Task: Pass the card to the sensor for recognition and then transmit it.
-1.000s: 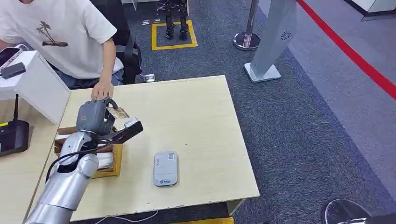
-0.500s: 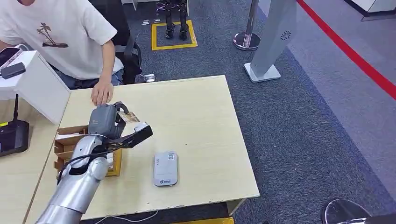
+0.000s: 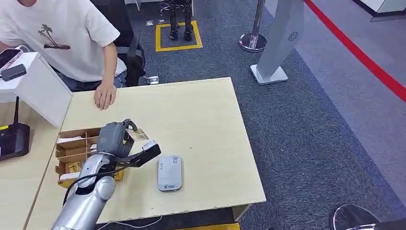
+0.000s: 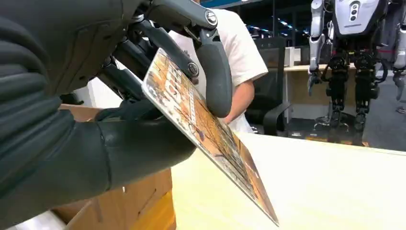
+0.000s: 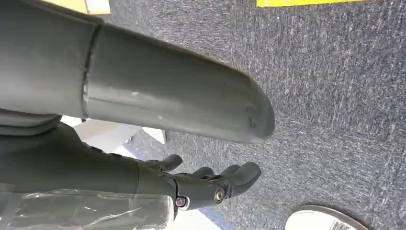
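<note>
Behind and beside the left hand (image 3: 115,139): cardboard divider box (image 3: 72,143) with slotted compartments, some holding cards. Left hand itself: closed on the card (image 4: 206,129), pinched between thumb and fingers, card tilted, free end pointing down toward the table (image 3: 201,110); printed orange face visible in the left wrist view. Just ahead and to the right of that hand: grey sensor (image 3: 170,173), flat on the tabletop, apart from the card, nothing on it. Well beyond the hand, at the far table edge: a person's hand (image 3: 104,96) resting flat, clear of the path. Step judged in hand: carrying the card across to the sensor. To do well: level the card so its face lies parallel above the sensor top, centre it, lower gently, hold steady for the read, keep the pinch firm. Right hand (image 5: 206,184): hanging over carpet, fingers lightly curled and apart, holding nothing.
</note>
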